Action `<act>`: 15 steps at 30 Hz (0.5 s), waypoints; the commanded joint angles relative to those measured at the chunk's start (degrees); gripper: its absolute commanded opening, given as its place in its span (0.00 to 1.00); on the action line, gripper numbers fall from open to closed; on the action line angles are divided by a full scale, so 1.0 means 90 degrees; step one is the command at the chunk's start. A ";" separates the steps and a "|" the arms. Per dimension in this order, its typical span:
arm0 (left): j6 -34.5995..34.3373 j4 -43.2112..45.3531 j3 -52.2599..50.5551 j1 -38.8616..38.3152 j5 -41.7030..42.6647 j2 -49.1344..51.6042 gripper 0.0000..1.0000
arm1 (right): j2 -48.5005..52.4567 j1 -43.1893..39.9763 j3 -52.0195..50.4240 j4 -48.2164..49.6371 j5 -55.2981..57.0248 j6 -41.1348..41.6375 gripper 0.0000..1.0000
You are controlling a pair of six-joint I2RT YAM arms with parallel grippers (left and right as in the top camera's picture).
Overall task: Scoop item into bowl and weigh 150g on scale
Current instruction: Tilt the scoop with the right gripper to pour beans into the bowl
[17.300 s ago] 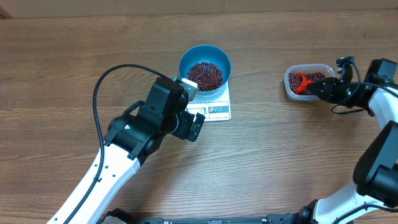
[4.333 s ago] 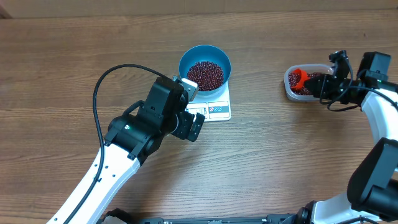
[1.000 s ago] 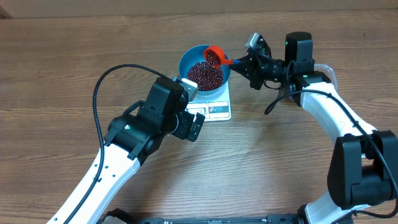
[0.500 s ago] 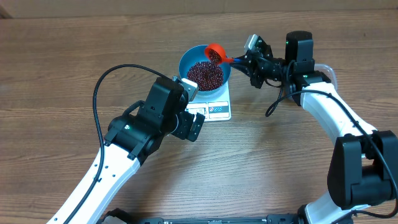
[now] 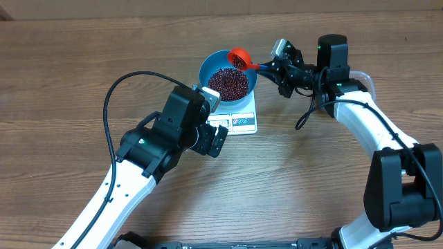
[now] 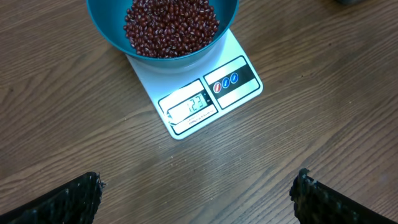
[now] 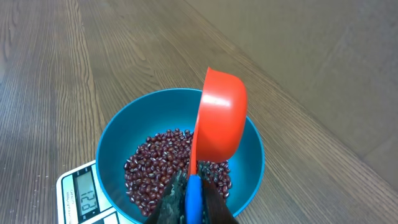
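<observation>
The red scoop (image 5: pixel 240 58) has been carried across the table (image 5: pixel 69 69) to the blue bowl (image 5: pixel 206 69) and is now tipped at its rim. Its handle is clamped in the right gripper (image 5: pixel 271 67). The red-brown beans (image 5: pixel 228 81) are heaped in the bowl, which is set on the white scale (image 5: pixel 243 123). The left gripper (image 6: pixel 196 190) is held wide apart near the scale, nothing grasped.
</observation>
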 commanded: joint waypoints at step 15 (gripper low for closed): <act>0.0097 -0.0002 -0.0022 0.0007 0.0051 0.0036 1.00 | 0.0046 0.0015 0.0000 0.0255 0.0265 -0.0051 0.04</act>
